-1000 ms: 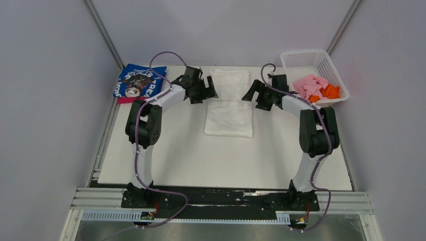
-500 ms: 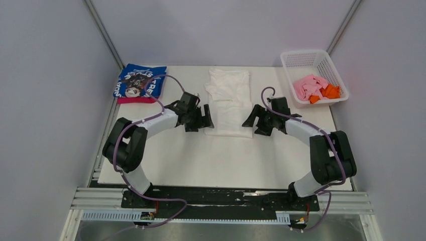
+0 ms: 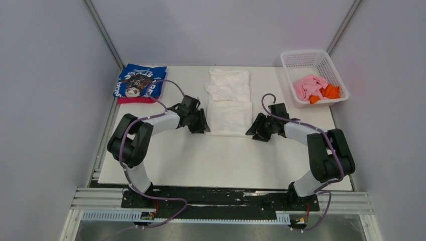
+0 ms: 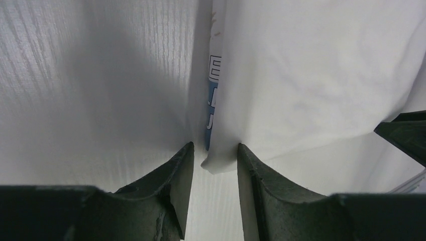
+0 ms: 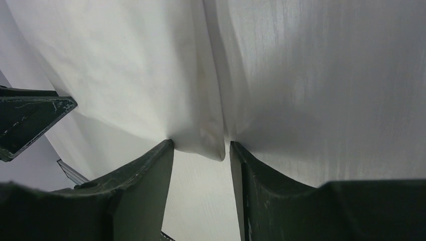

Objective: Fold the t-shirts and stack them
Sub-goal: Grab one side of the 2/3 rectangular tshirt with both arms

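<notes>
The white t-shirt lies folded lengthwise in the middle of the table, its blue print showing in a fold. My left gripper sits at its near left corner. In the left wrist view the jaws stand part-way apart around that corner, with a gap still showing. At the near right corner is my right gripper. Its jaws are also apart with the white cloth corner between the tips. A folded blue t-shirt lies on a magenta one at the far left.
A white lattice basket at the far right holds a pink t-shirt and an orange one. Grey walls close in the table on both sides and at the back.
Both arms came down from the shirt's middle to its near corners. Both sets of jaws narrowed from wide open to part-way around the corners.
</notes>
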You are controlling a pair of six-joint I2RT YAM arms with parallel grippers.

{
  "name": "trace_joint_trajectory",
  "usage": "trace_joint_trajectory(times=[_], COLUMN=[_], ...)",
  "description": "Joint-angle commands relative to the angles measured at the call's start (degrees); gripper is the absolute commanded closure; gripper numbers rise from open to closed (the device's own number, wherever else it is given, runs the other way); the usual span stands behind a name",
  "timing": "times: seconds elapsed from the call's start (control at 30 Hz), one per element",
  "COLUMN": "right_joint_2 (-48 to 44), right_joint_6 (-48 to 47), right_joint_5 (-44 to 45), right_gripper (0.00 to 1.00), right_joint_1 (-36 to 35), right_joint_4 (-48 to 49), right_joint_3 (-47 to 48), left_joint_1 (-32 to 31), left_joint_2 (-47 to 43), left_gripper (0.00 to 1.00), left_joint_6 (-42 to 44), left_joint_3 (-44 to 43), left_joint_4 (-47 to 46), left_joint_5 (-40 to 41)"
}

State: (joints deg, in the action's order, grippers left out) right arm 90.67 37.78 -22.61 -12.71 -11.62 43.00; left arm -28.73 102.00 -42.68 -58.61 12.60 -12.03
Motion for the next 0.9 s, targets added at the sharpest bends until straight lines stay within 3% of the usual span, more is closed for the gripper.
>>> trace_joint_trajectory(times=[0.0, 0.07, 0.17, 0.2, 0.27, 0.5, 0.73, 0.87], right_joint_2=[1.0, 1.4, 1.5, 1.2, 0.3, -13.0, -31.9, -39.2], right_joint_6=[0.9, 0.9, 1.0, 0.9, 0.2, -1.9, -0.9, 0.7], right_joint_5=[1.5, 1.6, 1.7, 2.1, 1.9, -5.9, -8.9, -8.5], right_gripper=[0.55, 0.63, 0.85, 0.92, 1.0, 1.0, 1.0, 1.0], right_joint_1=[-0.6, -0.6, -0.7, -0.9, -0.9, -2.5, -8.6, -9.2], right_joint_4=[1.2, 1.8, 2.5, 3.1, 4.4, 6.2, -6.9, -9.5], right_joint_3=[-1.0, -1.2, -1.7, -2.3, -3.5, -12.5, -16.7, -16.4], left_joint_1=[-1.3, -1.4, -1.5, -1.6, -1.8, -4.3, -8.7, -9.6], left_joint_2=[1.2, 1.5, 2.1, 1.9, 1.2, -6.7, -25.1, -34.1], left_gripper=[0.57, 0.64, 0.98, 1.0, 1.0, 1.0, 1.0, 1.0], left_joint_6=[-0.2, -0.3, -0.5, -0.5, -0.4, 0.6, -0.5, -1.3], left_joint_3=[1.4, 1.6, 1.6, 1.6, 1.8, 7.3, 15.1, 17.3], left_joint_4=[0.0, 0.1, -0.4, -0.5, -0.5, 2.7, 9.4, 9.6], left_joint_5=[0.1, 0.6, 0.3, 0.3, 0.6, 1.0, -2.5, -4.0])
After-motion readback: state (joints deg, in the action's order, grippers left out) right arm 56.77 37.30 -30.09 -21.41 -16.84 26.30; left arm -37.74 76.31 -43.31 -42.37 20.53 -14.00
